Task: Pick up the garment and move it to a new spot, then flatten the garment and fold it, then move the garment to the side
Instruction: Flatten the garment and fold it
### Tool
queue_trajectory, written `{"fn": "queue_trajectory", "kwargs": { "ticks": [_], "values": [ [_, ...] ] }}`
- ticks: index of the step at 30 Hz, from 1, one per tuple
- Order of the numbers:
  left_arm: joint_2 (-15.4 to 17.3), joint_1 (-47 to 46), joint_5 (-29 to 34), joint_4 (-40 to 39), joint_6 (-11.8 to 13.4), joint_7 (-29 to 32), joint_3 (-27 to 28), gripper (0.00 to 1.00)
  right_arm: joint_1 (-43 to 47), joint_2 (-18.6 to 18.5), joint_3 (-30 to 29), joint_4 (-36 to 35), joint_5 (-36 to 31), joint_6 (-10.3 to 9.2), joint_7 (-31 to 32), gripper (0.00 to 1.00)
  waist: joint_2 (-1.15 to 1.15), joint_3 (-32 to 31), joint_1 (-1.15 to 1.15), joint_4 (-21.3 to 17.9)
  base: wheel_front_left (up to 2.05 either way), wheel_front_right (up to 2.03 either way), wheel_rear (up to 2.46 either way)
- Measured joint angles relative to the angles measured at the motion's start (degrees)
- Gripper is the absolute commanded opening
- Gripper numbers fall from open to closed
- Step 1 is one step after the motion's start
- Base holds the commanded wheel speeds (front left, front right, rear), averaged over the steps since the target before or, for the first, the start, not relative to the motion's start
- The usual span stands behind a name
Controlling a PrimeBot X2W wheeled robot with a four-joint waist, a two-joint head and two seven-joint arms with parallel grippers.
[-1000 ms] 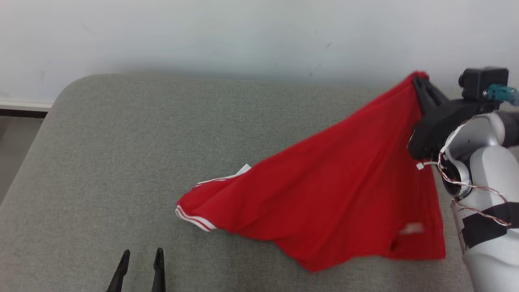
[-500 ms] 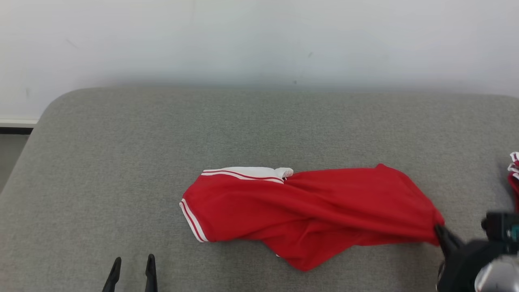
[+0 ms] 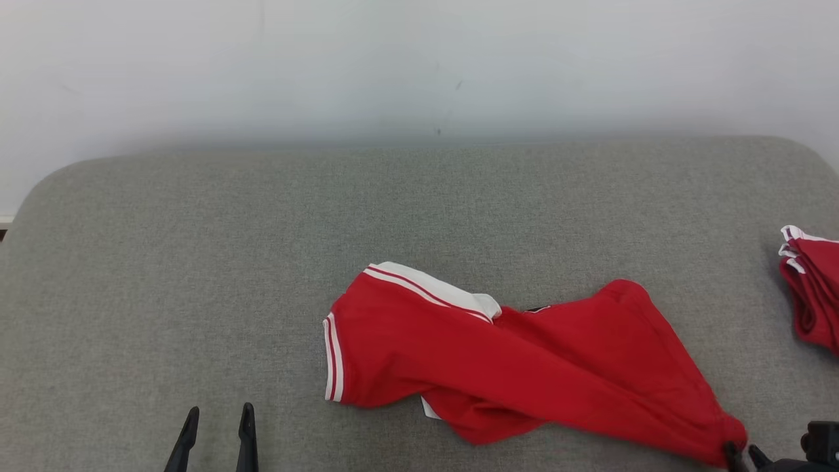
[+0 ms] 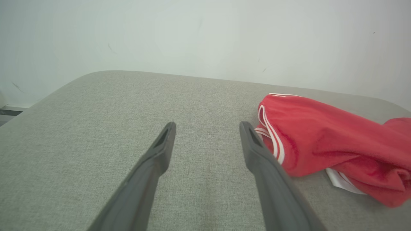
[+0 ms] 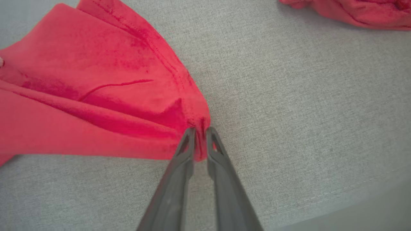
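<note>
The right tool is pinching a corner of the red garment, which is lying bunched on the counter ahead of it. If cloth is snagging as it lets go, the bunching may be getting worse. The left tool is hanging wide open, empty.

One red garment, lower centre; one red pile, right edge, pieces uncountable; two grippers, left gripper and right gripper; one grey padded surface.

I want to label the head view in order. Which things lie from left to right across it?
left gripper → red garment → right gripper, at the garment's right tip → pile of red cloth at the right edge
</note>
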Motion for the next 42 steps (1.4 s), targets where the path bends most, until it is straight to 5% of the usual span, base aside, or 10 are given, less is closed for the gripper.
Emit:
{"fn": "queue_trajectory", "kwargs": {
  "ticks": [10,24,42],
  "values": [
    [0.01,1.28,-0.01,0.31,-0.22,0.0,0.73,1.0,0.21,0.76,1.52,-1.04,-0.19,0.0,-8.62,1.0,0.0,-2.34,0.0,0.93,0.0,0.0,0.0],
    [0.01,2.54,-0.16,1.01,-0.24,0.0,1.55,1.0,-0.01,0.44,12.09,0.1,-6.24,0.0,-38.98,1.0,-0.01,-5.66,0.0,1.29,0.0,0.0,0.0],
    [0.01,0.36,-0.16,4.03,-0.23,0.0,1.05,1.0,2.74,0.56,12.1,3.58,-7.88,0.0,-41.25,1.0,0.0,-8.05,0.0,-0.23,0.0,0.0,0.0]
  ]
}}
